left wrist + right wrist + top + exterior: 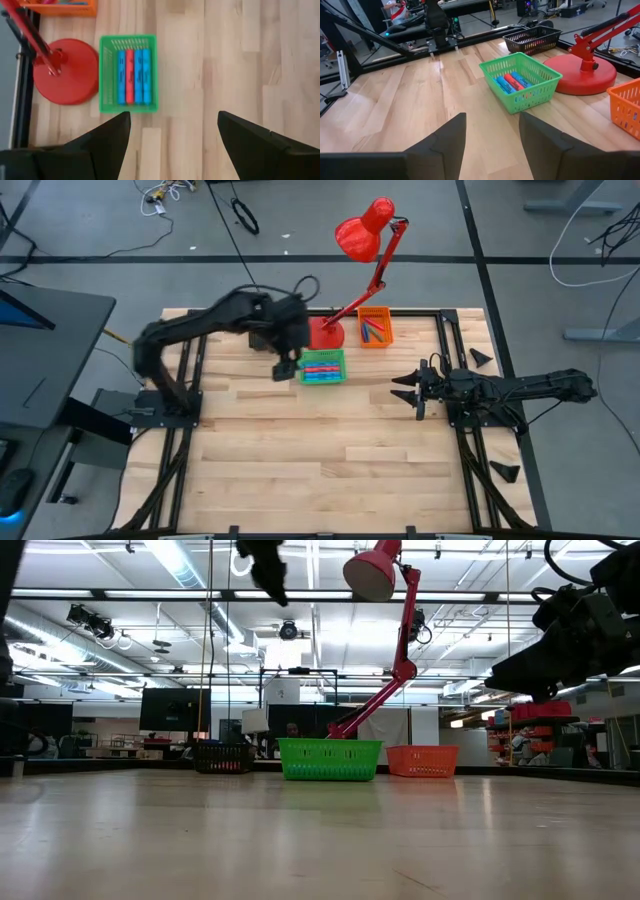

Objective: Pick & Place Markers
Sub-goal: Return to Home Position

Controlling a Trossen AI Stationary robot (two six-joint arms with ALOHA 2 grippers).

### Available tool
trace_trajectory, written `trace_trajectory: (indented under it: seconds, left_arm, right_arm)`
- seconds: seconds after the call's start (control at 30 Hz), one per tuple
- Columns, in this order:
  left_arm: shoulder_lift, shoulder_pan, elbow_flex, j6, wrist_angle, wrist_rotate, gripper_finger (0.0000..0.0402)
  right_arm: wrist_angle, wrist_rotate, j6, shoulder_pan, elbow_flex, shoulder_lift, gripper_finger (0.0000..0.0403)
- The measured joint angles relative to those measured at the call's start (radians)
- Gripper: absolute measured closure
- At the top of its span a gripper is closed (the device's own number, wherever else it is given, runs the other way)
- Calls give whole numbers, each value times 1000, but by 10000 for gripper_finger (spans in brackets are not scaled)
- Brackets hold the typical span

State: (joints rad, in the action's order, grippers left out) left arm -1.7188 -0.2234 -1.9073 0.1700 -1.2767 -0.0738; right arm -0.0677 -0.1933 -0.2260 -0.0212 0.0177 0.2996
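Note:
Several markers (134,75), blue with one red, lie side by side on the floor of a green bin (106,70) in the middle of the table's far part. More markers (375,331) lie in an orange bin (375,340) to its right. My left gripper (172,131) hangs open high above the table beside the green bin's left side (285,367), with nothing between its fingers. My right gripper (410,390) rests open at the table's right, pointing toward the green bin (520,80), also with nothing in it.
A red desk lamp stands on its round base (325,333) just behind the green bin, its arm slanting up over the orange bin. A black bin (532,40) sits left of the lamp base, under my left arm. Bare wood (320,460) fills the table's near half.

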Motion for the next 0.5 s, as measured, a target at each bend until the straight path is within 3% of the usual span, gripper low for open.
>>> trace_trajectory:
  seconds: [0.27, 0.5]
  left_arm:
    - [373, -1, 499, -68, 233, 24, 94]
    - [663, -1, 833, -188, 381, 67, 94]
  right_arm:
    - [0, 0, 0, 0, 0, 0, 218]
    - [0, 0, 0, 0, 0, 0, 218]
